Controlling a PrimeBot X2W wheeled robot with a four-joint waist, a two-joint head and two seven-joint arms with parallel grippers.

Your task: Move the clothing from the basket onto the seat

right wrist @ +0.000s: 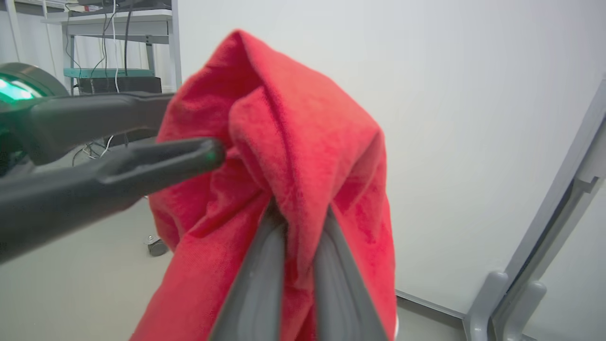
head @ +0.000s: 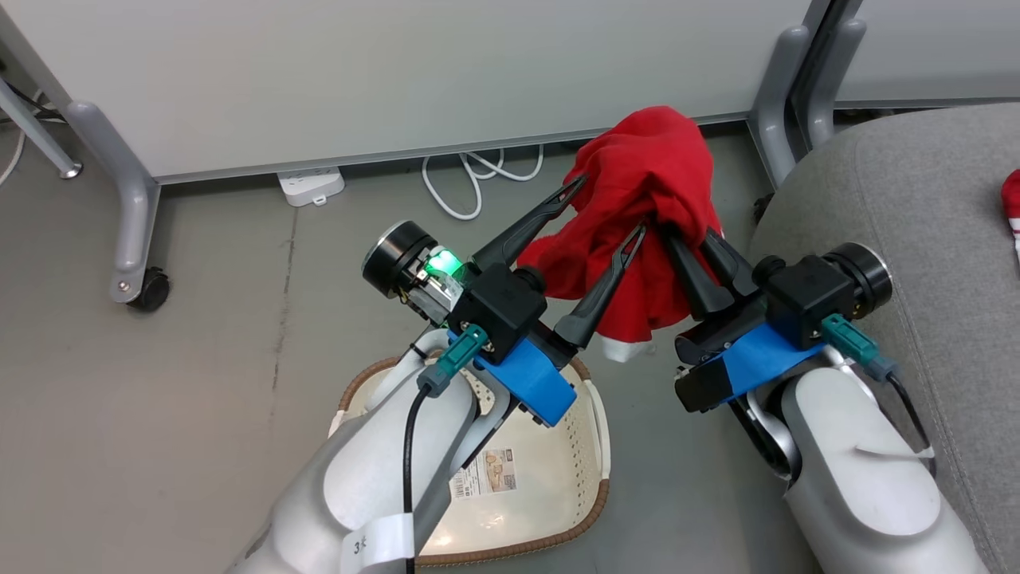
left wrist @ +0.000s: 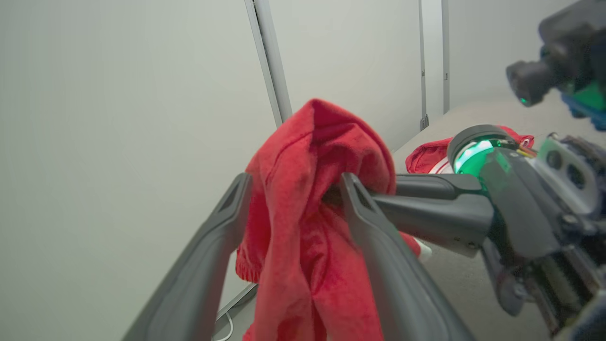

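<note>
Gripping garment, right pincer; partition behind, seat beside.

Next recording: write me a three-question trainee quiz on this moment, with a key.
1. True or false: the left gripper is shut on the held red garment.
2. Multiple choice: on the floor of the basket shows A) a label sticker, B) a shoe, C) a towel.
3. Fill in: a second red garment lies on the grey ____.
Key: 1 false, the right gripper grips it; 2 A; 3 seat.
</note>
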